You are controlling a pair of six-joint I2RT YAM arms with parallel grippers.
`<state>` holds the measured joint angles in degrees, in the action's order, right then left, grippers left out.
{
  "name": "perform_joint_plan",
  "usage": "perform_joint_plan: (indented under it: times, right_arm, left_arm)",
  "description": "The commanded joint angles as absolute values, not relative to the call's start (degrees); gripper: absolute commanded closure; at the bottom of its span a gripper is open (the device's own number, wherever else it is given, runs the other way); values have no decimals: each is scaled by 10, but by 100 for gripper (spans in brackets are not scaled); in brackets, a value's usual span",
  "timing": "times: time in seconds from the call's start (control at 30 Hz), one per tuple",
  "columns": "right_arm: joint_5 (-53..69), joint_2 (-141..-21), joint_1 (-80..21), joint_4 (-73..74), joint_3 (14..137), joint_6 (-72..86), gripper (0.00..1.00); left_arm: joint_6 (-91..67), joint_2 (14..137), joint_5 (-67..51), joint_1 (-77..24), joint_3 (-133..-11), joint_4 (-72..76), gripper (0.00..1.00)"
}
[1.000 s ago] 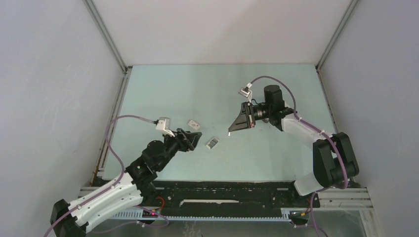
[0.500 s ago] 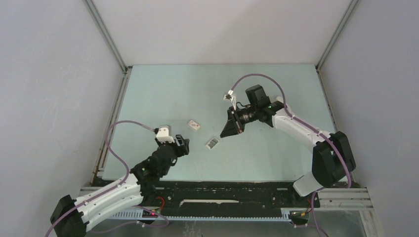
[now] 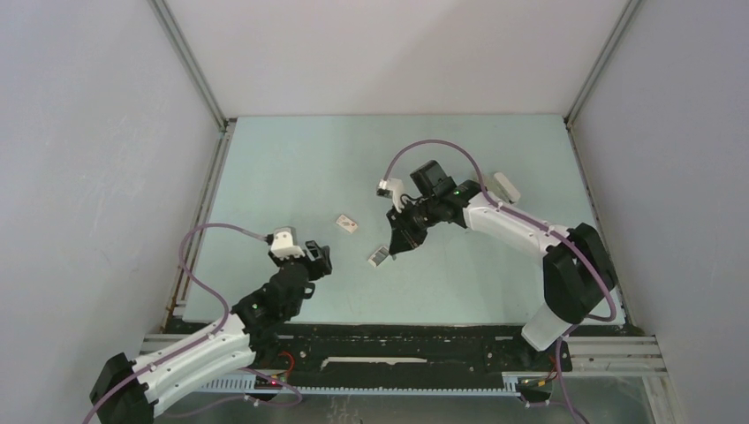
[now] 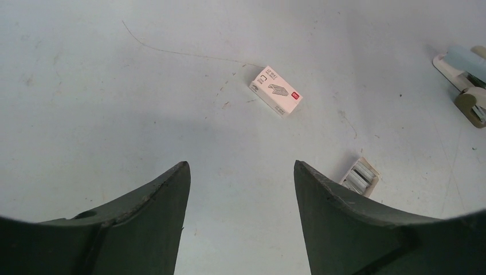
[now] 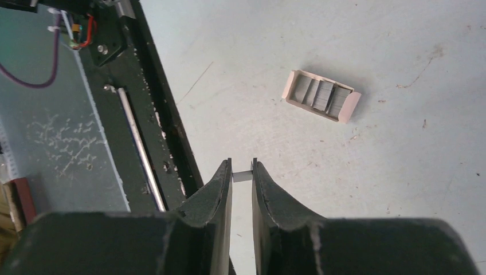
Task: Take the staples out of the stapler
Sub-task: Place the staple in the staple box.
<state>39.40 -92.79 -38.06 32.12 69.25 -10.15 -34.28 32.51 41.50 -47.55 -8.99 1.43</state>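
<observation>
One tiny grey metal strip of staples (image 5: 243, 176) is pinched between the tips of the right gripper (image 5: 242, 169), near a small open pinkish box (image 5: 321, 95), while the left gripper (image 4: 238, 177) is wide apart, and the slim pale-blue plastic stapler (image 3: 505, 186) lies well apart on the pale green table (image 3: 291, 159).

The white-and-black left arm (image 3: 199, 344) lies low and folded near its base. Its dark two-finger left gripper (image 4: 240, 169) points forward and down, with the jaws standing wide apart and nothing between them. The white-and-black right arm (image 3: 517, 228) reaches inward with its wrist bent down, and its dark right gripper (image 5: 241, 166) has the jaws drawn close, pinching a small grey metal strip of staples (image 5: 242, 177) at the fingertips.
</observation>
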Motion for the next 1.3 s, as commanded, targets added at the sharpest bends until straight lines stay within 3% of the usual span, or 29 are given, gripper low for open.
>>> perform_joint_plan:
  times: [0.0,0.43,1.27]
  right_arm:
    - [333,-940,-402,341,726,-127,77]
    - [286,-974,-422,358,756,-137,77]
    - [227,-1020,-439,375,790,-136,76]
  left_arm:
    - [-357,326,443,-473,-79,29,27]
    - [-350,334,433,-473,-73,52,1]
    - [-349,334,435,-474,-70,58,0]
